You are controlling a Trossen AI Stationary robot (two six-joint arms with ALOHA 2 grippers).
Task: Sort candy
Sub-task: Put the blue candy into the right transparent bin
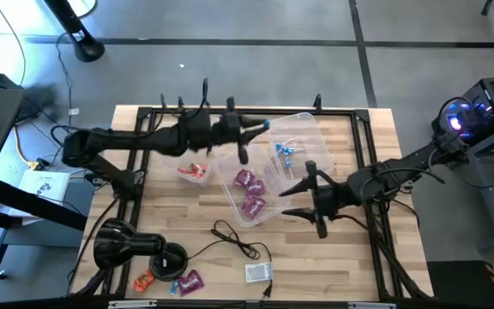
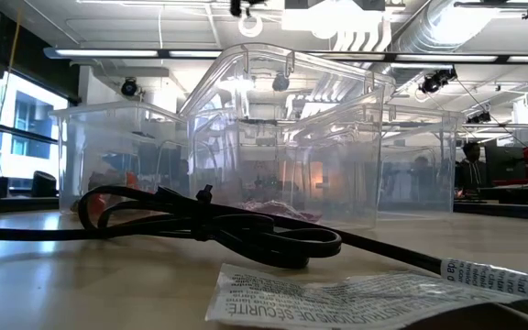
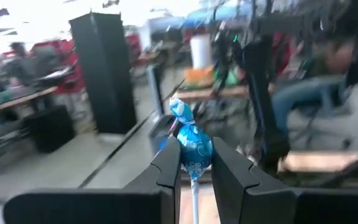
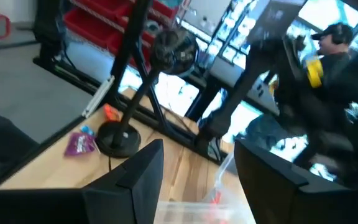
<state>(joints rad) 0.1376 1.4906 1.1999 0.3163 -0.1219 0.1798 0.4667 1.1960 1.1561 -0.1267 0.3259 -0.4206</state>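
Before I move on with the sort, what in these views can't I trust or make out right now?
- High view: the left gripper fingertips and its blue candy are too small to judge the grip; only the left wrist view shows it.
- Low view: candy inside the clear bins is washed out by glare and partly blocked by the black cable.
- Right wrist view: the right gripper stands open, but the bin below is cut off by the frame edge.

Three bins (image 1: 294, 142) side by side mid-table; cable (image 1: 234, 239) before them; loose candy (image 1: 168, 281) front-left.
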